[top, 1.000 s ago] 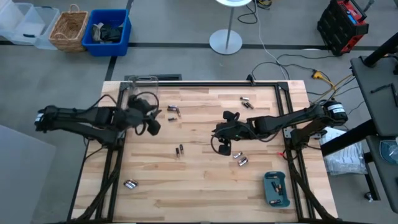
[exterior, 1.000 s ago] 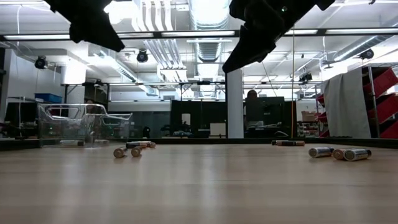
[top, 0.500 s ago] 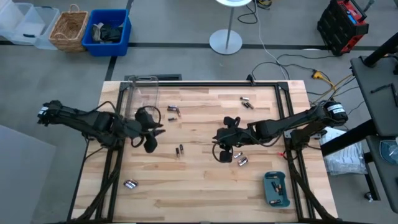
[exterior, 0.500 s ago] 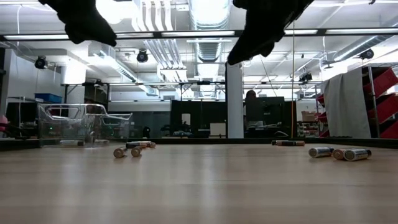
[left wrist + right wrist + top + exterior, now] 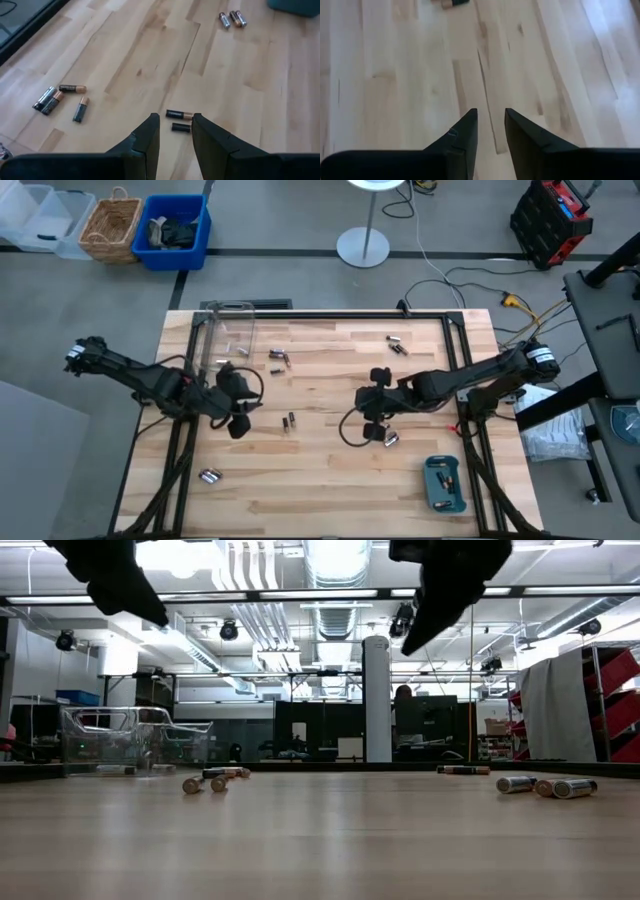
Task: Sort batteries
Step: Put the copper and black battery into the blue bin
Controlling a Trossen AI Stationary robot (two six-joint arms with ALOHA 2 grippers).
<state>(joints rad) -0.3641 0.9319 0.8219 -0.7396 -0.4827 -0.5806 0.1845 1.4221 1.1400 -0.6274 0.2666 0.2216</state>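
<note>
The batteries lie scattered on the wooden table: a pair (image 5: 289,421) near the middle, a group (image 5: 278,357) farther back, two (image 5: 397,343) at the far right, some (image 5: 385,435) right of centre and one lot (image 5: 208,476) near left. My left gripper (image 5: 243,402) hovers open above the table, left of the middle pair (image 5: 179,120), which shows just ahead of its fingertips. My right gripper (image 5: 365,408) hovers open over bare wood (image 5: 490,90), beside the batteries right of centre. Both hang well above the table in the low view, the left gripper (image 5: 115,580) and the right gripper (image 5: 450,585).
A clear plastic box (image 5: 225,330) stands at the far left of the table. A teal tray (image 5: 444,483) with a few batteries in it sits at the near right corner. A black frame rail (image 5: 330,313) runs along the far edge.
My left gripper has drawn away from the clear box toward the table's near edge, stopping left of the middle pair of batteries. My right gripper has shifted a little toward the table's right edge and turned. No battery has moved.
</note>
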